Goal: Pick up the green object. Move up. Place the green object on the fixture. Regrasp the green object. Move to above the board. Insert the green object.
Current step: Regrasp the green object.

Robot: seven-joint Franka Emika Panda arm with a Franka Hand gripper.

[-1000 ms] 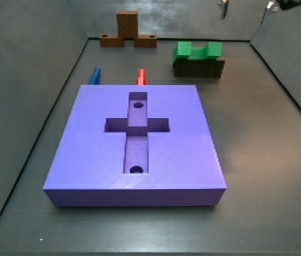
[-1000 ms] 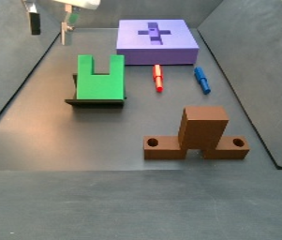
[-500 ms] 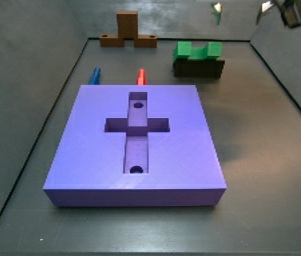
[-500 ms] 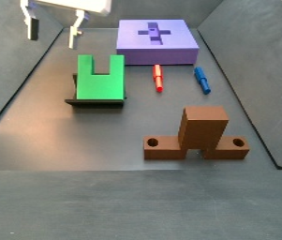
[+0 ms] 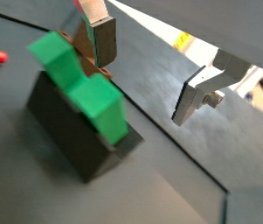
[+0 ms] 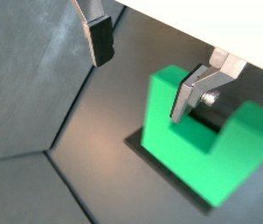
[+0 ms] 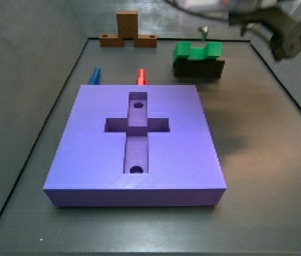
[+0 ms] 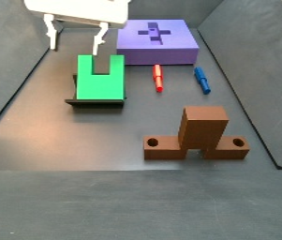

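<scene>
The large purple-blue rectangular slab board [image 7: 137,143] with a cross-shaped recess lies on the dark counter [image 8: 55,131]. The small bright green U-shaped object [image 8: 100,78] rests on the dark low fixture [image 8: 96,101]. The gripper [image 8: 76,36] hovers above its notched end, fingers spread, holding nothing.

The dark floor [image 8: 55,141] carries the board [image 7: 139,140], fixture [image 8: 96,101], orange-brown block [image 8: 200,136], seemingly two sticks [image 8: 158,77], below the end effector [image 8: 76,36].
</scene>
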